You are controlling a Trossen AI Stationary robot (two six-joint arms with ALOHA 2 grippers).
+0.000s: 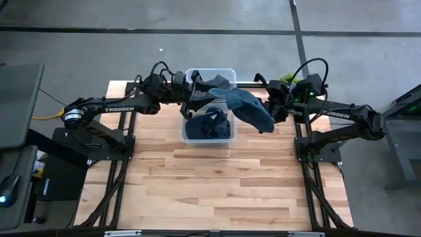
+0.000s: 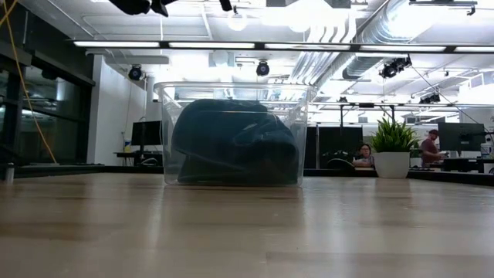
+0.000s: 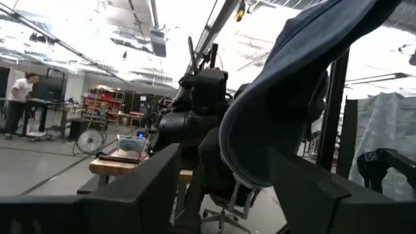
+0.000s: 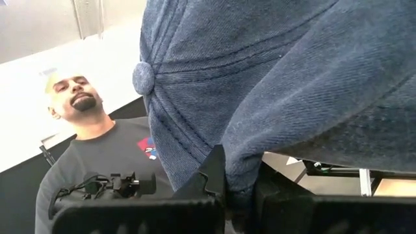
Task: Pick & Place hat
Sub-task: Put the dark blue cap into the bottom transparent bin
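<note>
Right pincer (image 4: 237,185) clamps denim hat (image 1: 250,108) — above bin (image 1: 208,139); left pincer (image 1: 196,99) open

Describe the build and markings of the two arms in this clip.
Both are dark, jointed arms with black cables looping over their wrists. The left arm has white TROSSEN lettering and a white-ringed joint at its elbow; the right arm bears similar white lettering. Fingers are dark, blocky and flat-faced.

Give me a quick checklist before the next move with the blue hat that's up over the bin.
1. Right gripper shut on the blue hat: ok.
2. Left gripper clear of the hat: cannot tell; fingers look open, hat hangs close.
3. Hat over the clear bin: not ok, it overhangs the right rim.
4. Room in bin: cannot tell; a dark hat already fills much of it.
5. Table around the bin free: ok.
</note>
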